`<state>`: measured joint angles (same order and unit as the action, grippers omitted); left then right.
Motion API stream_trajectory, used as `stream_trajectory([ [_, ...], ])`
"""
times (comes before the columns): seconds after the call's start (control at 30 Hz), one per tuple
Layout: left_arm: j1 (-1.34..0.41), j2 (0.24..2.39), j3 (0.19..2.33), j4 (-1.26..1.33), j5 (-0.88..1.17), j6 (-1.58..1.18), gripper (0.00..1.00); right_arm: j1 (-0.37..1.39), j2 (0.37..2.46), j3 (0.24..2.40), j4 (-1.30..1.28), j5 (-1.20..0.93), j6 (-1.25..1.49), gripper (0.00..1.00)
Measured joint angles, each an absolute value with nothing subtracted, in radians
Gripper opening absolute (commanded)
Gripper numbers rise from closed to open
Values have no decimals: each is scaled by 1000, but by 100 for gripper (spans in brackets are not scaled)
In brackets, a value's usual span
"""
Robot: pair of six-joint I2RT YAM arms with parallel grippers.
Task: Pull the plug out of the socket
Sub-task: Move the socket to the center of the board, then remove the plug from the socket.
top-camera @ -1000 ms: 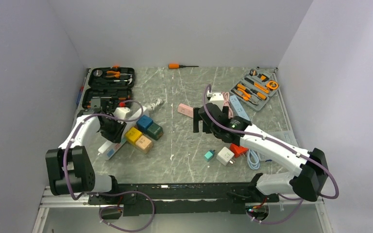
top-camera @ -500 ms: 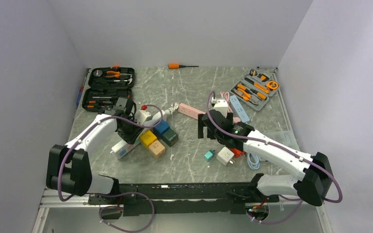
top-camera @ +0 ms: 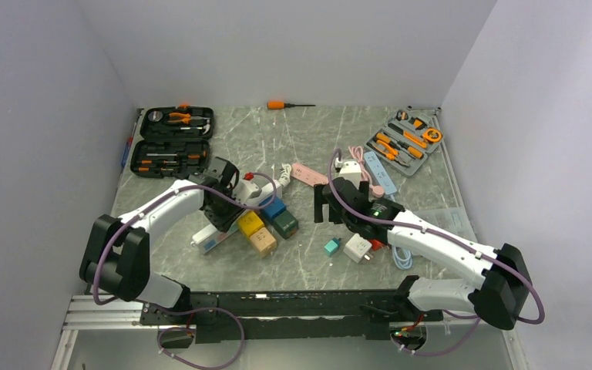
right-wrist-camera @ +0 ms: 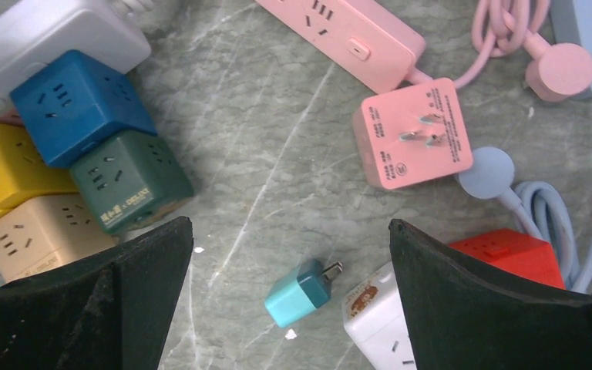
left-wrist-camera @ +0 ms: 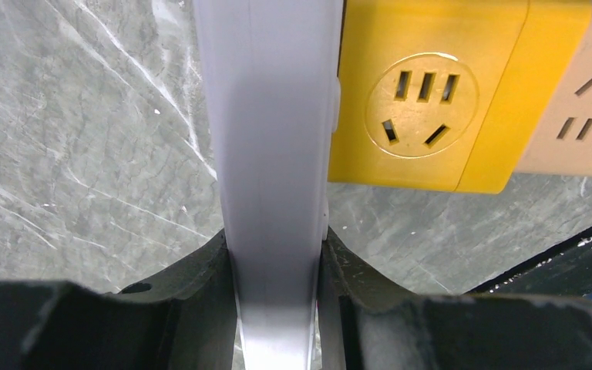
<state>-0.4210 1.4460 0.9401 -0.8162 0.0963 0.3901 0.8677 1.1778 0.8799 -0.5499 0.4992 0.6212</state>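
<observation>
Green cube socket [right-wrist-camera: 131,181], "DELIXI" label

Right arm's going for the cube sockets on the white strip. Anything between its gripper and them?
Nothing visible. Only bare tabletop separates the open right gripper from the green cube socket, the nearest. The teal plug lies off that line, nearer the arm bases. The left gripper clamps the white power strip.

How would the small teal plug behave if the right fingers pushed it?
The teal plug looks small and boxy, so it is probably light and stiff. Lying on a flat side, it should slide on the smooth table rather than roll.
</observation>
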Motion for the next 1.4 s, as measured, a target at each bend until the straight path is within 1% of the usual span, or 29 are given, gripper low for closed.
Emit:
stream_trajectory([
  [0.07, -421, 1440, 941, -817, 97, 390, 16, 868, 1179, 876, -524, 481, 606, 100],
  [0.1, -422, 1435, 941, -817, 99, 390, 26, 870, 1180, 876, -508, 470, 595, 100],
  [0.13, -422, 1428, 941, -818, 101, 390, 39, 873, 1182, 876, -487, 460, 582, 100],
  [0.2, -421, 1413, 948, -827, 110, 391, 68, 881, 1192, 876, -452, 444, 562, 100],
  [0.23, -421, 1406, 953, -832, 112, 399, 80, 889, 1201, 878, -433, 435, 550, 100],
  [0.3, -413, 1387, 961, -835, 117, 408, 92, 909, 1224, 883, -402, 423, 527, 100],
  [0.37, -405, 1361, 964, -834, 126, 413, 94, 934, 1254, 893, -374, 411, 505, 100],
  [0.5, -383, 1333, 963, -835, 135, 414, 94, 976, 1299, 908, -331, 404, 474, 100],
  [0.73, -380, 1334, 888, -827, 138, 440, 90, 1017, 1315, 912, -286, 401, 449, 100],
  [0.8, -380, 1334, 856, -827, 137, 455, 86, 1022, 1315, 912, -279, 401, 447, 100],
  [0.83, -380, 1334, 844, -826, 138, 459, 82, 1023, 1315, 912, -278, 401, 447, 100],
  [0.9, -380, 1332, 815, -825, 137, 470, 64, 1025, 1315, 912, -274, 400, 445, 100],
  [1.0, -380, 1322, 780, -809, 133, 486, 25, 1032, 1315, 912, -258, 398, 444, 100],
  [1.03, -380, 1320, 773, -800, 126, 483, 10, 1034, 1315, 912, -252, 395, 443, 100],
  [1.07, -374, 1315, 768, -784, 115, 451, 0, 1038, 1315, 912, -245, 391, 443, 100],
  [1.27, -371, 1286, 765, -775, 112, 458, 0, 1056, 1315, 902, -181, 366, 437, 99],
  [1.4, -373, 1251, 803, -825, 109, 438, 0, 1060, 1315, 880, -152, 347, 437, 99],
])
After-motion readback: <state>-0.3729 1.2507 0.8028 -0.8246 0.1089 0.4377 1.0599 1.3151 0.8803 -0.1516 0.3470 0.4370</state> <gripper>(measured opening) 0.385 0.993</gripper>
